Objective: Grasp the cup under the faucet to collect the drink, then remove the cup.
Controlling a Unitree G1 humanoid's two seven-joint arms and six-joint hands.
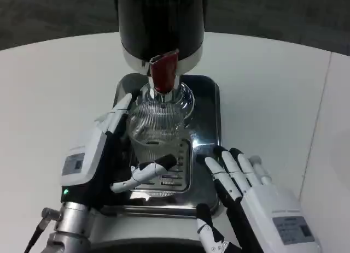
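Two hands: left hand (104,154) lets go of the ribbed clear glass cup (155,134) under the red faucet (163,72); right hand (249,195) lies spread wide at four o'clock.

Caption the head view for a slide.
Left hand releases ribbed glass cup under red faucet; right hand open beside.

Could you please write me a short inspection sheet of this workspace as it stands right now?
Surface: white table, round edge toward the back, a seam on the right.
Job's things: ribbed clear cup on the shiny metal tray, under the red faucet of the black dispenser; drink level in the cup cannot be told.
Clutter: nothing seen.
Hands: left hand opens its fingers beside the cup; right hand holds nothing, fingers straight, at the tray's right front corner.
Cables: one thin dark lead near the left wrist.
Surroundings: dark floor beyond the table.
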